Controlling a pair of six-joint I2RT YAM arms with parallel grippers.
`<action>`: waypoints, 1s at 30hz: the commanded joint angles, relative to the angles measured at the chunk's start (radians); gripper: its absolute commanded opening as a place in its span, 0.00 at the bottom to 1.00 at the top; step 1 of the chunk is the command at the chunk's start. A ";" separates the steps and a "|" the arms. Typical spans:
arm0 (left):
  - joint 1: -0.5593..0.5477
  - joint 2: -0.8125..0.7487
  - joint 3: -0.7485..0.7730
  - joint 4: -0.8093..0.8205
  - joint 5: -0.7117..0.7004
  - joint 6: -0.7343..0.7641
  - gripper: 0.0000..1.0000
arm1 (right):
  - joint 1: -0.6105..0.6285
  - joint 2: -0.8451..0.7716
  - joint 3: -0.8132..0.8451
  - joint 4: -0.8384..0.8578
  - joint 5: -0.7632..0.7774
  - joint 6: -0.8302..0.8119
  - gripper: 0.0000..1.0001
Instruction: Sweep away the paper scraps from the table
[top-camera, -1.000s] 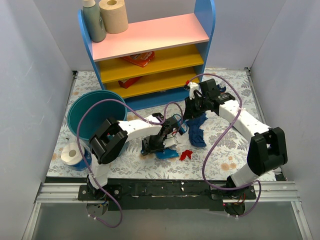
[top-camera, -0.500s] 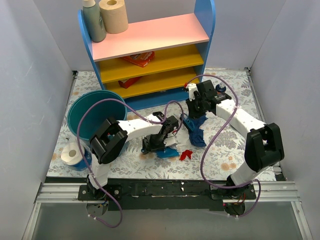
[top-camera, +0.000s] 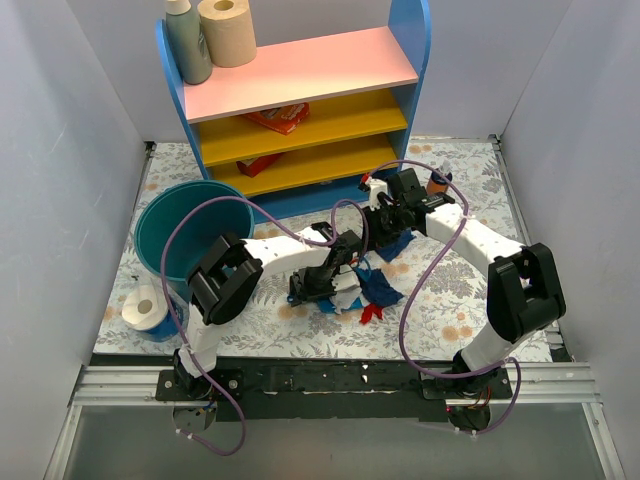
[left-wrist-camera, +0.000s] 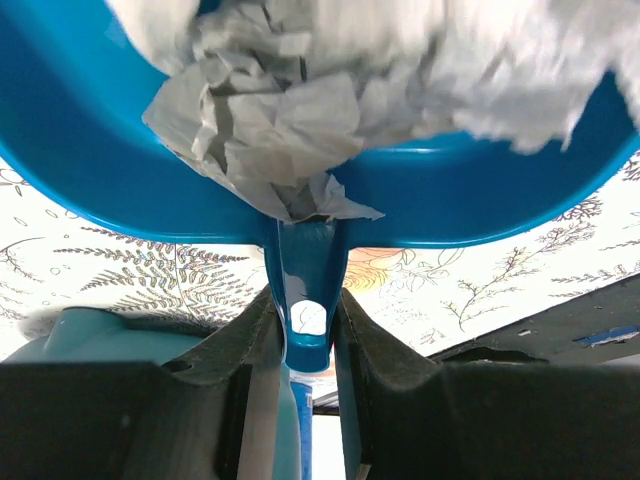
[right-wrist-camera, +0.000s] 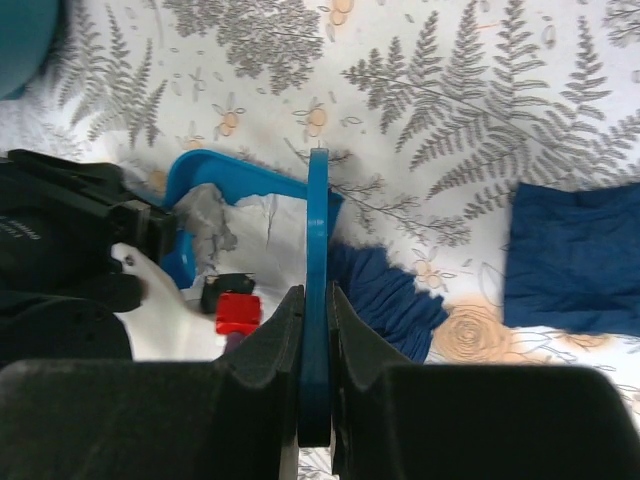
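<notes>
My left gripper (top-camera: 308, 287) is shut on the handle (left-wrist-camera: 306, 318) of the blue dustpan (top-camera: 335, 300), which rests on the fern-print table (top-camera: 450, 300). Grey and white paper wads (left-wrist-camera: 275, 125) lie inside the pan. My right gripper (top-camera: 385, 218) is shut on the thin blue brush handle (right-wrist-camera: 317, 300). A crumpled dark blue scrap sits at the pan's mouth (top-camera: 376, 285). A flat dark blue scrap (right-wrist-camera: 575, 260) lies just under the right gripper (top-camera: 397, 244). A red scrap (top-camera: 372, 312) lies beside the pan, toward the front edge.
A teal bucket (top-camera: 190, 225) stands at the left, with a paper roll (top-camera: 145, 305) in front of it. The pink, yellow and blue shelf unit (top-camera: 300, 100) stands at the back. Purple cables loop over both arms. The black rail (top-camera: 330, 375) runs along the front edge.
My right gripper has swung the brush left and toward the dustpan, pushing white and blue paper up to its mouth. The left gripper and dustpan have barely moved.
</notes>
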 joint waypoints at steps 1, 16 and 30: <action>0.004 0.007 0.026 0.014 -0.008 -0.006 0.00 | 0.012 -0.033 0.003 0.013 -0.151 0.054 0.01; 0.057 -0.127 -0.078 0.037 -0.004 -0.017 0.00 | -0.048 -0.165 0.034 -0.045 -0.162 -0.027 0.01; 0.071 -0.262 -0.205 -0.012 -0.010 0.000 0.00 | -0.048 -0.389 -0.132 -0.225 -0.133 -0.316 0.01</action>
